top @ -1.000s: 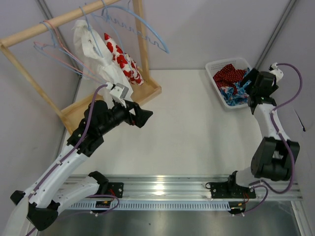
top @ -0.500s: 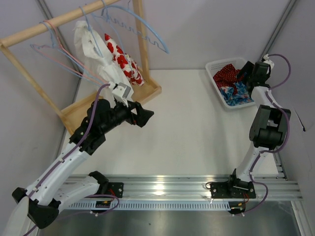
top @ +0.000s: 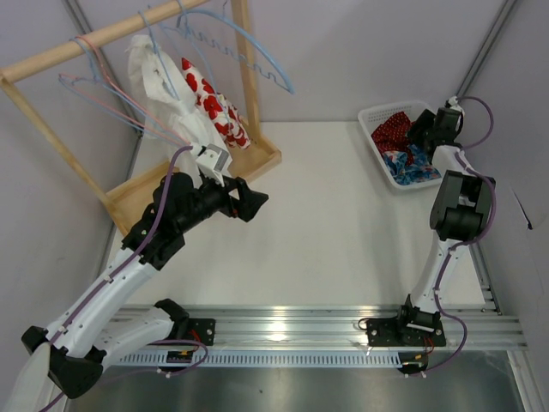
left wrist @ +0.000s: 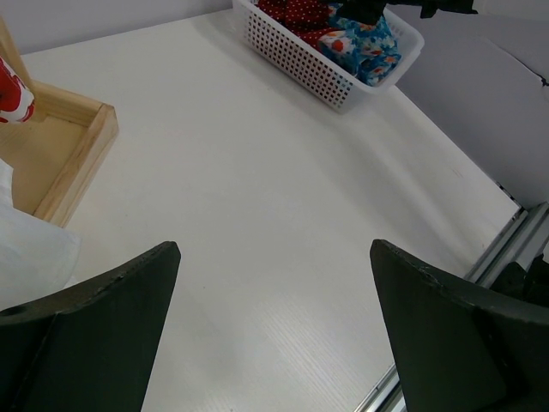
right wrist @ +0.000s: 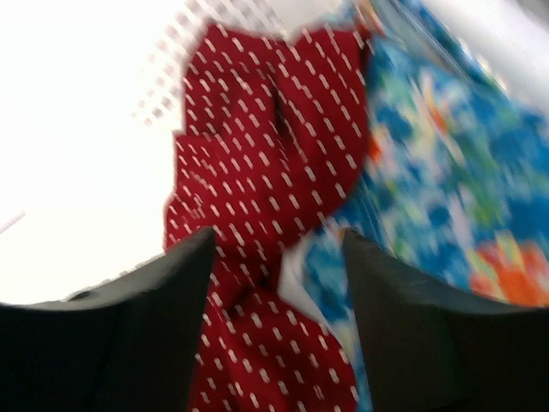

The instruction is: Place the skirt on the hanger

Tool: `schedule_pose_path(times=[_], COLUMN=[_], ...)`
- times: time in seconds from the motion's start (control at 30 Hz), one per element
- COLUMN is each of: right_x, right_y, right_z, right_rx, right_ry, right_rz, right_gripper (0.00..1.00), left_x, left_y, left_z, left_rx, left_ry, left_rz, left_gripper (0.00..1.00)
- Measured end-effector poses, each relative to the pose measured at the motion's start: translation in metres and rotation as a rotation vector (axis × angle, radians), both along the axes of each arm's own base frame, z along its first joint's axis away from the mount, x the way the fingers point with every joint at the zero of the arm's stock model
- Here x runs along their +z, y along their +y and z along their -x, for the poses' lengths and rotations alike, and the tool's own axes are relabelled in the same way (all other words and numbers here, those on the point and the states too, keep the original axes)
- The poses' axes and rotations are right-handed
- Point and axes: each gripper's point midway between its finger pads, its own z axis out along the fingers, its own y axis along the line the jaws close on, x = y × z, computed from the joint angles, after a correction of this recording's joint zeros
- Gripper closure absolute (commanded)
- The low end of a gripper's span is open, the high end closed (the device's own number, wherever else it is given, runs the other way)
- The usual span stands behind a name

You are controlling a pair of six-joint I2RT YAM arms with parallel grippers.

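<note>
Found skirt (top: 395,129) crumpled in white basket (left wrist: 292,56) at far right of counter (top: 343,223), touching blue floral garment (right wrist: 446,154). Noted right end effector (right wrist: 276,245) spread just over skirt, pinching nothing. Noted left end effector (left wrist: 274,257) spread wide above bare counter near wooden rack (top: 257,159), well apart from basket, holding nothing.

The basket (top: 375,113) sits at the far right corner of the table (top: 343,232). The skirt (top: 395,129) lies in it, behind the flowery cloth (top: 405,161). The rack (top: 257,161) stands at the far left corner.
</note>
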Motion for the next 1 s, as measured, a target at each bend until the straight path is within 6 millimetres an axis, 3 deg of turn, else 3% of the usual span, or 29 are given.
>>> schedule_pose_path(times=[0.13,0.43,0.57,0.63,0.7,0.8,1.0], right_x=[0.01,-0.019,-0.024,-0.025,-0.027,-0.027,-0.013], right_y=[0.005,0.016,0.019,0.019,0.019,0.02,0.028], right_z=[-0.022,-0.024,-0.023,-0.023,-0.022,-0.024,-0.037], right_rx=[0.019,0.025,0.022,0.018,0.011,0.006,0.026], right_ry=[-0.041,0.025,0.041,0.045,0.055,0.062,0.039], right_rz=[-0.01,-0.039,-0.04,-0.033,-0.023,-0.01,0.005], right_gripper=[0.47,0.33,0.34,0.45,0.74,1.0,1.0], left_x=[0.0,-0.003,-0.004,-0.004,-0.003,-0.003,-0.001], left_y=[0.0,0.002,0.002,0.002,0.002,0.002,0.003], left_z=[0.0,0.0,0.0,0.0,0.0,0.0,0.001], left_rx=[0.001,0.007,0.007,0.007,0.007,0.006,0.004], left_ry=[0.0,0.011,0.011,0.011,0.011,0.009,-0.002], left_rz=[0.0,-0.01,-0.01,-0.01,-0.01,-0.011,-0.012], left_gripper=[0.01,0.01,0.01,0.0,0.0,0.0,0.0])
